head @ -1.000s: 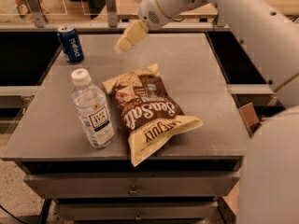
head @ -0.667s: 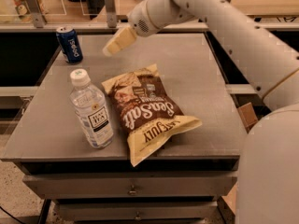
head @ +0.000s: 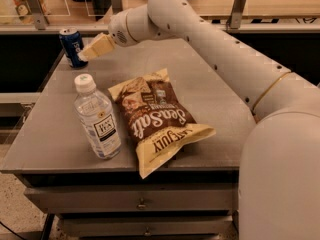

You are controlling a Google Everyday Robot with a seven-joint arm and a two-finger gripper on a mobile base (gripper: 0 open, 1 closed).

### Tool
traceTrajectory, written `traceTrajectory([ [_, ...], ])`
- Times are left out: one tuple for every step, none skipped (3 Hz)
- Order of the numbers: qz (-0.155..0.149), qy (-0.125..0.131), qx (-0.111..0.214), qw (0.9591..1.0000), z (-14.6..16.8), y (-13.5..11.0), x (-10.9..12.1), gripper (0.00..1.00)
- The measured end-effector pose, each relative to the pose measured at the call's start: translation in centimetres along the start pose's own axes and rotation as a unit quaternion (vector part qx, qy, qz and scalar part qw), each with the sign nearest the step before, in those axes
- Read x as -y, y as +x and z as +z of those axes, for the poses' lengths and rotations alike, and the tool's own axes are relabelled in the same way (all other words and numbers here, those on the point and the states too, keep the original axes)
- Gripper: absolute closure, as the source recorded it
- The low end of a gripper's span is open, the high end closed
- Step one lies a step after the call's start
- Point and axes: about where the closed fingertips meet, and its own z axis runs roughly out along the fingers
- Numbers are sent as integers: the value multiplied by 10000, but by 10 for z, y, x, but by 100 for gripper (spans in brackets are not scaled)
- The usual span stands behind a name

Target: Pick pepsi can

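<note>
Gripper (head: pixel 86 54): sits over the far left part of the table (head: pixel 220 91), its tan tip pointing down and to the left. We cannot tell whether it is open or closed. In the camera view the tip overlaps the right edge of the can (head: pixel 70 45); we cannot tell if there is real contact or only a close approach.

Can: 1 dark-blue can with a silver top, upright, near the far left corner of the table, just left of the gripper. It rests on the table surface.

Arm (head: pixel 200 41): white, reaches in from the right side of the view, crosses above the far half of the table and ends at the wrist just right of the gripper. A large white rounded part of the robot fills the lower right corner.

Other items on the table, 2 in all:
- Bottle (head: pixel 98 120): clear plastic, white cap, label on its body, upright, near the front left, well apart from the can.
- Bag (head: pixel 157 120): brown and cream snack bag, lying flat at the middle, just right of the bottle. Its lower end hangs slightly past the front edge.

Table: grey top, with drawers (head: pixel 142 204) below the front edge.
</note>
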Motion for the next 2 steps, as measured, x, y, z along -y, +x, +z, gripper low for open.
traceTrajectory([
  [-1, -7, -4, 10000, 1, 0, 0, 0],
  [19, -91, -154, 9998, 17, 12, -3, 0],
])
